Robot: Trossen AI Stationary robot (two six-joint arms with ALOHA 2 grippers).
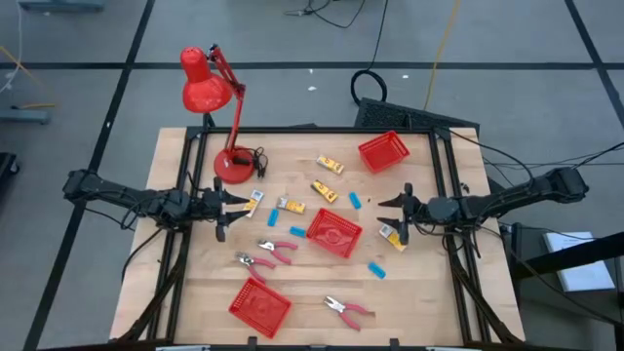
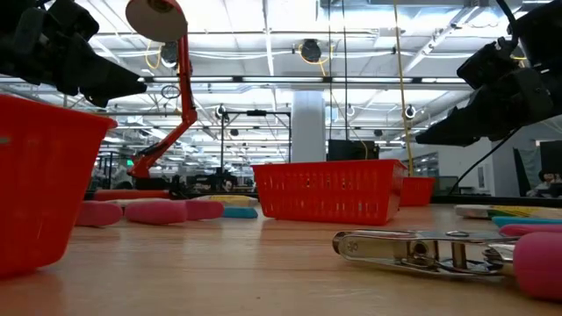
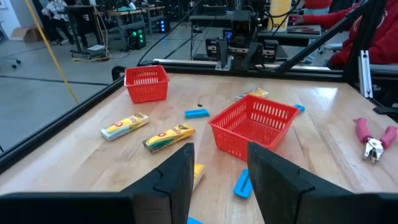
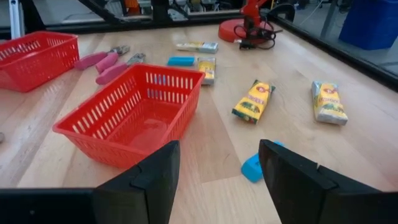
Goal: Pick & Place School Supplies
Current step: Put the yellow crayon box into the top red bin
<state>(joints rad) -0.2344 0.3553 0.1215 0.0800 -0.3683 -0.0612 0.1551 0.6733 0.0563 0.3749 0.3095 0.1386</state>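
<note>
School supplies lie scattered on the wooden table: yellow-orange packets (image 1: 324,191) (image 4: 254,101), blue blocks (image 1: 376,269) (image 4: 255,167) and pink-handled pliers (image 1: 278,251) (image 2: 439,250). My left gripper (image 1: 237,208) (image 3: 217,180) hovers open at the table's left side, pointing right, with a packet (image 3: 198,174) and a blue block (image 3: 242,183) on the table below its fingers. My right gripper (image 1: 388,210) (image 4: 217,180) hovers open at the right side, pointing left, above a yellow packet (image 1: 392,235). Neither holds anything.
Three red mesh baskets stand on the table: the middle one (image 1: 333,233) between the grippers, one at the far right (image 1: 383,151), one at the near left (image 1: 259,305). A red desk lamp (image 1: 210,93) stands on its base (image 1: 232,164) at the far left.
</note>
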